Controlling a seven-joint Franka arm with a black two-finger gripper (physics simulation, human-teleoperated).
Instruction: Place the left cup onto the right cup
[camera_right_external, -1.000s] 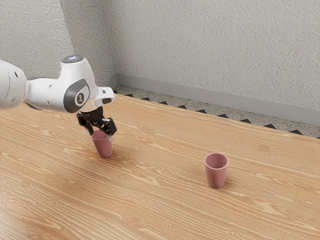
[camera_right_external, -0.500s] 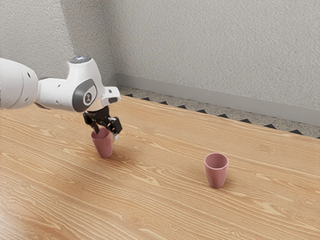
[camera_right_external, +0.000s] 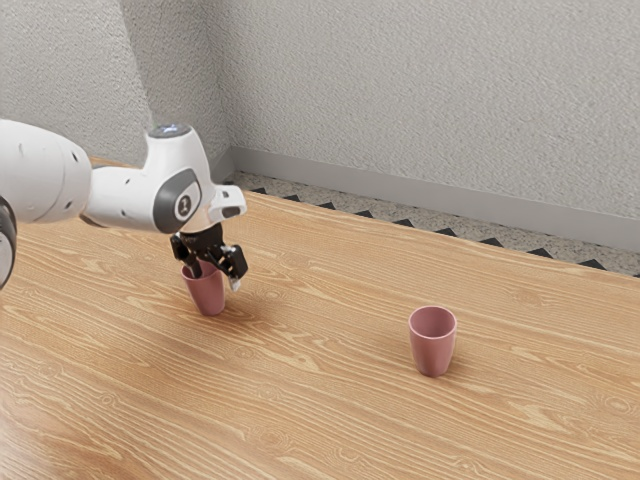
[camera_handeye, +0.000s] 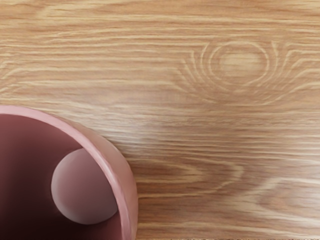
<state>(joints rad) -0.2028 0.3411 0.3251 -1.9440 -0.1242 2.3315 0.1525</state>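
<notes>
Left cup (camera_right_external: 207, 295), a plain dusty-pink beaker with no handle, stands upright on the desk (camera_right_external: 330, 410) towards the exterior view's left, narrower at the foot than at the mouth. Its open mouth faces up, and the wrist view looks down into it: a thick rounded rim (camera_handeye: 122, 175), a darker shaded inside and a pale round bottom. The black fingers (camera_right_external: 231, 264) hang right at its rim and stand well apart. One is over the mouth near the rim's left side in the exterior view, and the other is just outside the rim on the right side, its light tip beside the upper wall. They clamp nothing. Whether either one touches the rim cannot be told. The white arm (camera_right_external: 130, 195) comes in from the exterior view's left, bending down over the cup with its wrist just above it. A soft shadow lies on the wood beside the cup's foot. The right cup (camera_right_external: 432, 343), same colour and same shape, stands upright and well apart from the first, towards the exterior view's right and a little nearer the camera, its mouth open too. The desk is light wood with strong wavy grain, and a ringed knot (camera_handeye: 242, 62) shows in the boards near the hand. Behind the desk runs a strip of speckled floor (camera_right_external: 520, 232) with a dark zigzag edge, then a grey skirting board and a rough grey wall (camera_right_external: 420, 90).
</notes>
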